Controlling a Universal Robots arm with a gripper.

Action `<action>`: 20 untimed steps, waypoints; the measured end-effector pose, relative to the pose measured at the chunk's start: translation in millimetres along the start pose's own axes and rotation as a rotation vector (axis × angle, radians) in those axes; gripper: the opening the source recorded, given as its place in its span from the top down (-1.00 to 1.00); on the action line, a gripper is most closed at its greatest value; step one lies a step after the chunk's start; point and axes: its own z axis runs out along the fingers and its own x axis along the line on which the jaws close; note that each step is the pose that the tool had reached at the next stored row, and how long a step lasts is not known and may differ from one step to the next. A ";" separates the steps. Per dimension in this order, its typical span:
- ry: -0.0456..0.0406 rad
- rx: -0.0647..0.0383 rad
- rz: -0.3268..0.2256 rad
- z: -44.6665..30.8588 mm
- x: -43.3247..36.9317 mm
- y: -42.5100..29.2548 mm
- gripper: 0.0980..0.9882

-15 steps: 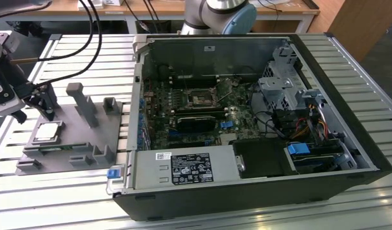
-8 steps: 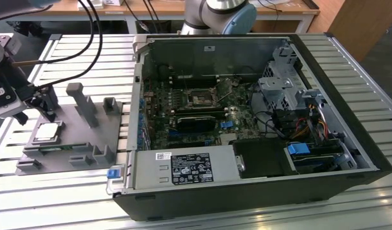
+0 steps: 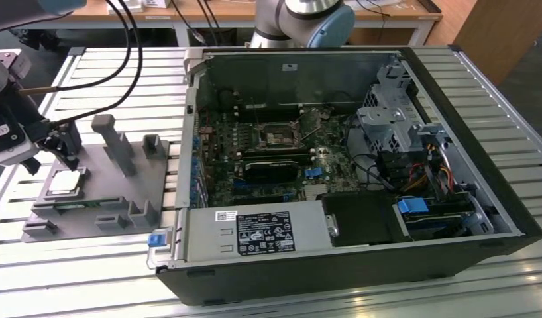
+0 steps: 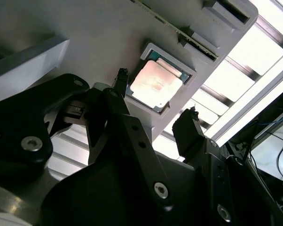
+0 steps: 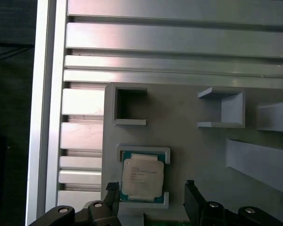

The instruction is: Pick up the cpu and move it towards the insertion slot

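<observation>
Black pincer [image 5: 151, 187] is spread wide, one finger [image 4: 191, 123] on each side of the cpu [image 5: 142, 176]. We see no contact with it yet, and nothing is held.

The cpu lies flat, silver top up, in a shallow pocket on the grey block [image 3: 120, 189]. That puts it at the exterior view's left, well apart from the insertion slot [image 3: 278, 136].

Risks as we read them:
- The pocket lip [image 5: 144, 151] hugs the chip at its corners. If the fingers land on the lip rather than the chip edges, we clamp plastic and come up empty.
- The chip is thin, so there is little edge to bite. Closing too high means a slip. Closing off-centre could push it askew in the pocket or tilt it up on one edge.
- The green strip [image 3: 77, 204] sits just beside the pocket, and a finger could snag it.
- The grey posts [image 3: 107, 132] stand near the pincer, so a sideways exit may clip them.
- The block rests loose on the bench [image 3: 77, 265], as far as we can tell, and a hard bump could shift it.
- The PC case [image 3: 342, 271] has a left wall between the block and the slot, so a low carry hits it.
- The cables [image 3: 130, 53] hang over the block and could catch on the arm.
</observation>
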 end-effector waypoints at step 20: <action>-0.0002 0.000 0.000 7.9 0.1 -0.4 -0.26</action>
